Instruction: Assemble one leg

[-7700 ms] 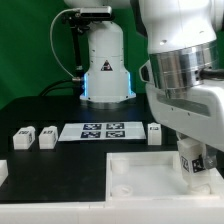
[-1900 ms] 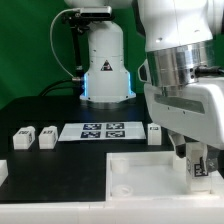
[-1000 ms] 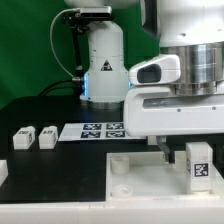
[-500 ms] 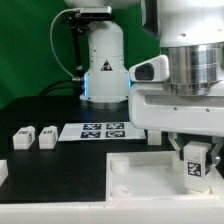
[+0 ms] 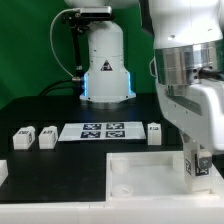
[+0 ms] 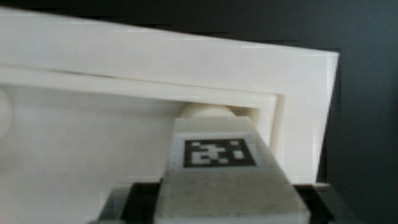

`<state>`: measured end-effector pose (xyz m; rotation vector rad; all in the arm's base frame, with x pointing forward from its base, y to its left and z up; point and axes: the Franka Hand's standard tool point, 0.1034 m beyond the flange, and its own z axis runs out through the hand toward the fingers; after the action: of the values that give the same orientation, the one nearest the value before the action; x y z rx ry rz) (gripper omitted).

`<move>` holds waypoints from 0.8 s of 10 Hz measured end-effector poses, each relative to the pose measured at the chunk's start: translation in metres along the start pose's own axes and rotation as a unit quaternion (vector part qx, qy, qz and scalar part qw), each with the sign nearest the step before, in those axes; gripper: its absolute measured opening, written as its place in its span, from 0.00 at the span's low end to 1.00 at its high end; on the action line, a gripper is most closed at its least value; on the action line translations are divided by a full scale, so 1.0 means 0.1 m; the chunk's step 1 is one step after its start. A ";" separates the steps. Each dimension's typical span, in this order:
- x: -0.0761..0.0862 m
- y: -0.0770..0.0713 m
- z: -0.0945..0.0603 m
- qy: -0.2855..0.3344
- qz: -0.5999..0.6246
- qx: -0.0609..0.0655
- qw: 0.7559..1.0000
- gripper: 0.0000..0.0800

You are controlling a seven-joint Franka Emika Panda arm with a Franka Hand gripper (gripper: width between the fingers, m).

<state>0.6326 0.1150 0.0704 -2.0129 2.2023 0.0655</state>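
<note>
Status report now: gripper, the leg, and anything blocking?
Gripper shut on leg, upright. Leg at corner of white panel, exterior view's right. Seating hidden. Nothing blocking seen.

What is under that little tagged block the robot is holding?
The leg, held in the gripper, stands over a corner of the white panel, inside its raised rim. Its lower end covers the spot beneath, so any socket there is hidden.

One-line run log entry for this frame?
gripper: shut on leg | leg: upright over white panel corner | three more legs on table | marker board: untouched
</note>
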 end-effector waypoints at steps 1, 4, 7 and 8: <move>0.00 0.00 0.00 -0.001 0.009 0.000 1.000 0.36; 0.00 0.00 0.00 -0.001 -0.023 0.000 1.000 0.61; 0.00 0.02 0.01 0.002 -0.197 -0.007 0.980 0.80; 0.00 0.02 0.01 0.002 -0.240 -0.007 0.971 0.80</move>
<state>0.6307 0.1154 0.0696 -2.4887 1.6570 0.0183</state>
